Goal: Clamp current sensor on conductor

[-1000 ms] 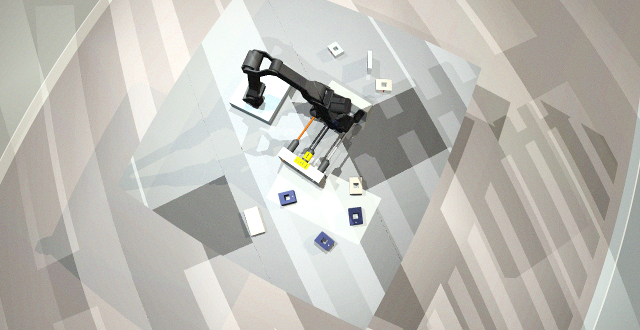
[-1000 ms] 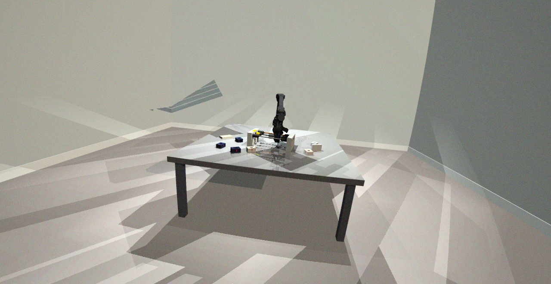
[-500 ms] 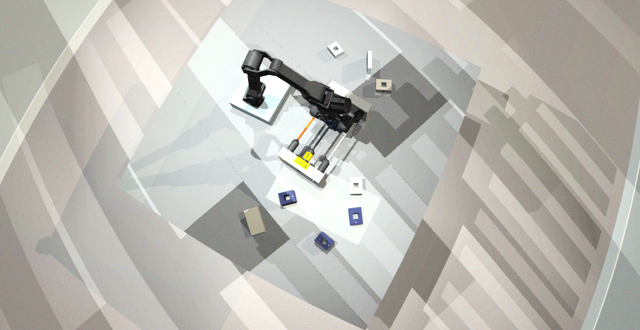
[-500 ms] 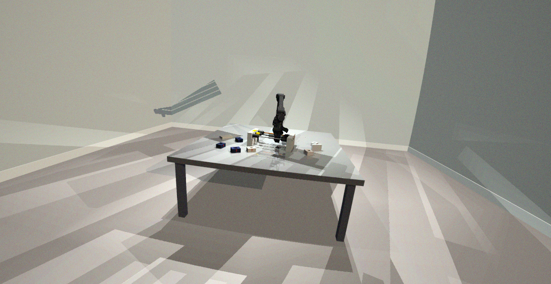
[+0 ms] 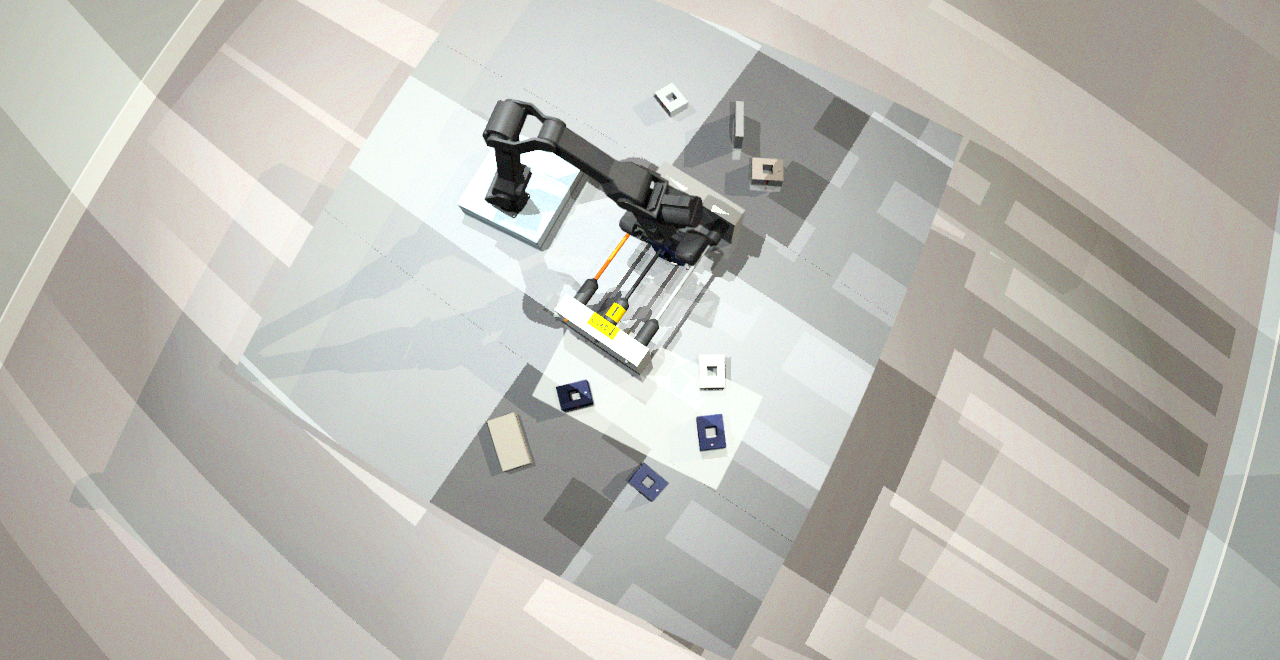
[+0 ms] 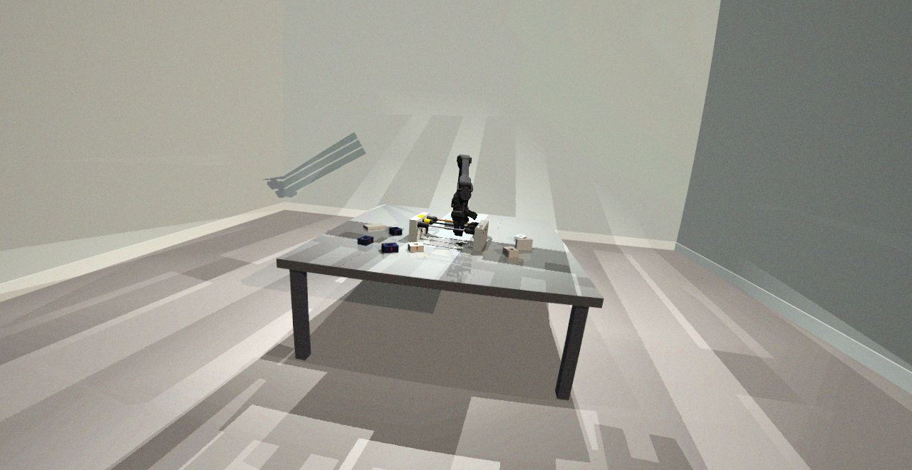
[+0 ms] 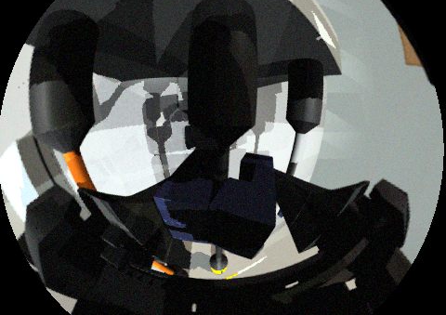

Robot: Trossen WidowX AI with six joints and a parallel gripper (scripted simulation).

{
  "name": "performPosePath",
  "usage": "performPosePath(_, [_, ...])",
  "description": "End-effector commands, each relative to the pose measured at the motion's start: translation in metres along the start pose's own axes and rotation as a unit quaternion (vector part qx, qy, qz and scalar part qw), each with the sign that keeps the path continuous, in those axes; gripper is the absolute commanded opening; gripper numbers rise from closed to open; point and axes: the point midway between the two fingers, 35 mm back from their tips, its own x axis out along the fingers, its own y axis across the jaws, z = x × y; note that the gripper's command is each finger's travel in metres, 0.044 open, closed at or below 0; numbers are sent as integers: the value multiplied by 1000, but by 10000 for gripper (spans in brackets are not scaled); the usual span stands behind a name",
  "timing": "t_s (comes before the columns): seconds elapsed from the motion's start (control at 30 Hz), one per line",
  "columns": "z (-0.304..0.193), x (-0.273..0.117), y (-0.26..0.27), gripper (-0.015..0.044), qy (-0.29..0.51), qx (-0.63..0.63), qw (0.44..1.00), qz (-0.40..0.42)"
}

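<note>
My gripper (image 5: 673, 249) (image 6: 458, 231) (image 7: 229, 172) is shut on the dark blue split-core sensor (image 7: 246, 203), a finger on each side. The sensor is round the middle, dark conductor (image 5: 640, 279) (image 7: 218, 250). Its two halves appear to meet at a seam in the wrist view; I cannot tell whether it is latched. The arrow is hidden. The yellow LOAD marker (image 5: 602, 325) is on the near end block, and a yellow band (image 5: 615, 311) is round the middle conductor's end.
An orange conductor (image 5: 611, 257) (image 7: 79, 171) and a pale one (image 7: 302, 150) flank the middle. End blocks (image 5: 629, 352) (image 5: 730, 212) hold them. Loose blue sensors (image 5: 710, 420) (image 5: 637, 480), pale ones (image 5: 711, 360) (image 5: 767, 161) and a beige block (image 5: 509, 441) are around the stand.
</note>
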Motion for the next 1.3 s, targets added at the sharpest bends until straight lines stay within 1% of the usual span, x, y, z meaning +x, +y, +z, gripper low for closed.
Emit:
performPosePath(0.0, [0,-1,-2,0,0,-1,1000,-4])
performPosePath(0.9, [0,-1,-2,0,0,-1,1000,-4])
performPosePath(1.07, [0,-1,-1,0,1,-1,1000,23])
performPosePath(1.27, [0,-4,-4,0,2,-3,997,83])
